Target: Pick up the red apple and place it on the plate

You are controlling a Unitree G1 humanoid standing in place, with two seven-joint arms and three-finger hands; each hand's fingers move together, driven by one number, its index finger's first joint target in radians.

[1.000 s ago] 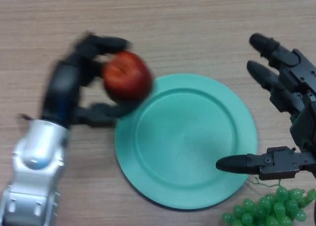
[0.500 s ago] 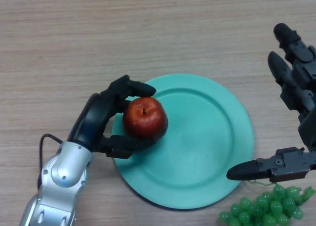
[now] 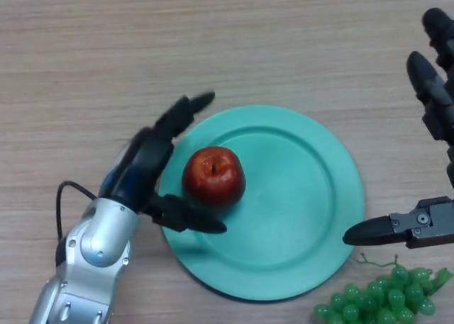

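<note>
The red apple (image 3: pixel 213 176) sits on the plate (image 3: pixel 298 196), left of its centre. The left hand (image 3: pixel 152 164), just left of the apple, has its fingers spread, holding nothing; the right hand (image 3: pixel 433 125) idles at the plate's right, fingers straight.

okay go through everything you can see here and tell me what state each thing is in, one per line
Red apple: upright on the plate, stem up, released.
Plate: flat on the table, holding the apple on its left part.
Left hand: open, fingers spread either side of the apple.
Right hand: open, idle at the plate's right edge.
Green grapes: bunch lying on the table beside the plate.
</note>
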